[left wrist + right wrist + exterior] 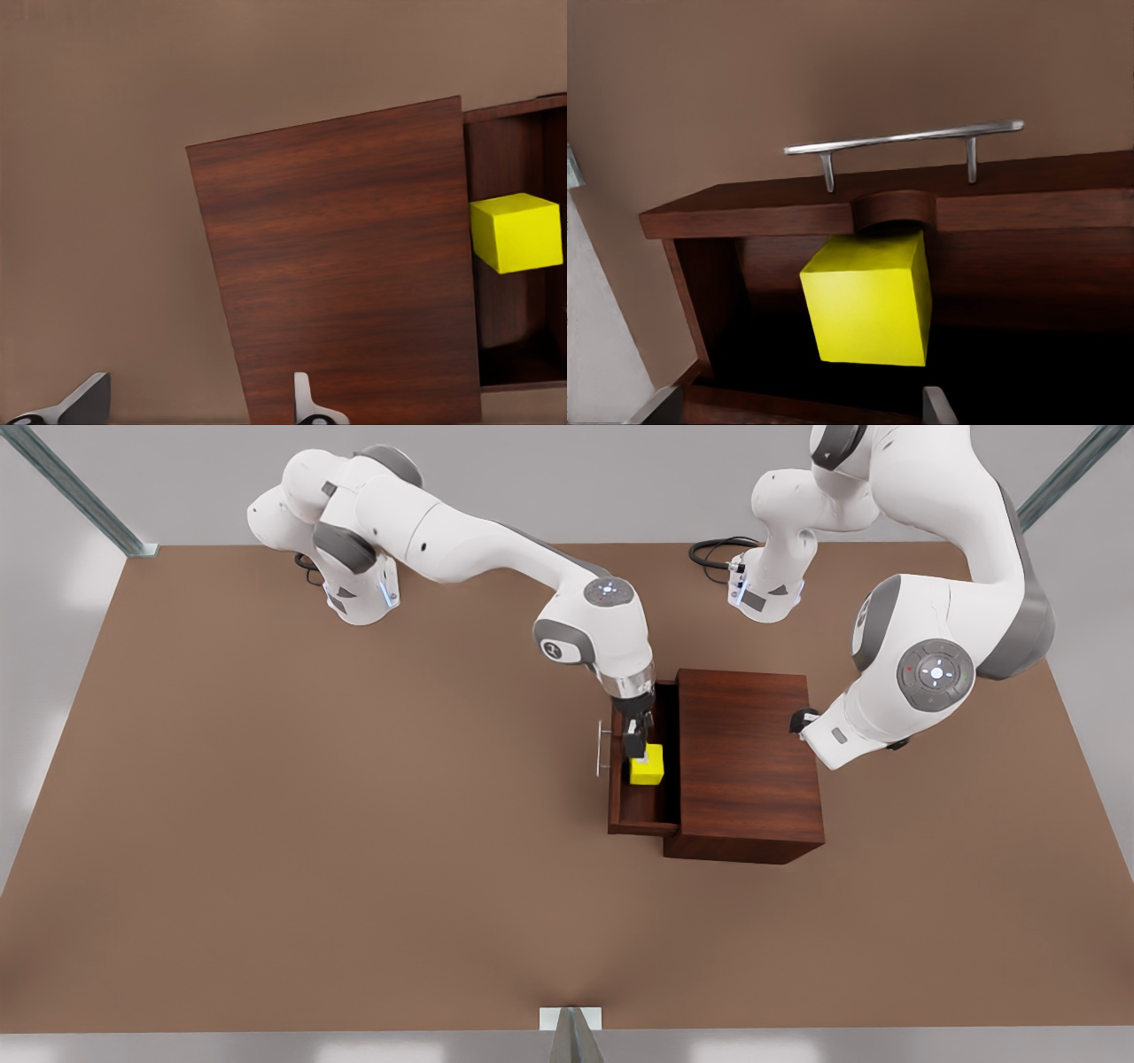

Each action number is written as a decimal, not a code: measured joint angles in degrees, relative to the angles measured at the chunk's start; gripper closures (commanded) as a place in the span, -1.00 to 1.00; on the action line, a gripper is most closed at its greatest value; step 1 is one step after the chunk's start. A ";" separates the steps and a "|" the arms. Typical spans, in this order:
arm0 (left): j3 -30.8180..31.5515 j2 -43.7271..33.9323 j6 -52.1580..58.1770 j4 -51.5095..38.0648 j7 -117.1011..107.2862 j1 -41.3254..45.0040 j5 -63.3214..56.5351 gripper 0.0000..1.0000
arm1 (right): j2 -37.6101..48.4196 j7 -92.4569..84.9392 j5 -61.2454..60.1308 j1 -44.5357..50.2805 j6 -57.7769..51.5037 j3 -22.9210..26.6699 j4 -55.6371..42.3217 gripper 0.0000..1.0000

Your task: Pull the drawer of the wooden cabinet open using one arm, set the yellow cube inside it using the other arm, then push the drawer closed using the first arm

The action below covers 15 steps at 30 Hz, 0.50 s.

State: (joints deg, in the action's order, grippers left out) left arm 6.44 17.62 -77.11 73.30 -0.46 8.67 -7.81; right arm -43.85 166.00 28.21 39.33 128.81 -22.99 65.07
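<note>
The wooden cabinet (744,762) (345,266) stands right of the table's middle. Its drawer (633,815) (744,217) is pulled out toward the front view's left, and the silver handle (602,748) (904,139) is on its outer face. The yellow cube (648,768) (516,232) (868,301) is inside the drawer. My right gripper (636,751) (797,409) hangs just above the cube, open, with its fingertips spread wider than the cube. My left gripper (800,722) (197,403) waits open over the cabinet's top, at the side away from the drawer.
The brown table (354,824) stretches wide to the front view's left and in front of the cabinet. Both arm bases and a black cable (713,553) sit along the far edge. A metal post (571,1036) stands at the near edge.
</note>
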 measured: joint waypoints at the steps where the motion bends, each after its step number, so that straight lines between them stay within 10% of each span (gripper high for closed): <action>1: 0.16 0.03 0.00 -0.17 0.02 0.27 0.07 -1.00 | 1.55 0.00 -0.45 -0.91 -1.16 -1.45 0.26 -1.00; 8: 5.44 0.09 0.28 -2.18 -6.57 12.04 0.71 -0.95 | 16.79 -9.28 -10.68 -26.47 -21.73 -4.51 6.88 -1.00; 11: 7.57 0.21 0.28 -2.33 -11.74 16.24 1.54 1.00 | 25.56 -20.83 -13.50 -41.12 -28.30 -4.64 17.03 -1.00; 15: 15.05 2.74 -1.81 -3.84 -19.44 17.58 3.18 1.00 | 30.51 -43.02 -17.34 -58.29 -33.05 -4.64 21.65 -1.00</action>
State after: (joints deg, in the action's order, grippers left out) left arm 21.50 20.36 -78.92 69.46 -19.90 26.26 -4.63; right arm -13.35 122.98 10.86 -18.97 95.76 -27.63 86.72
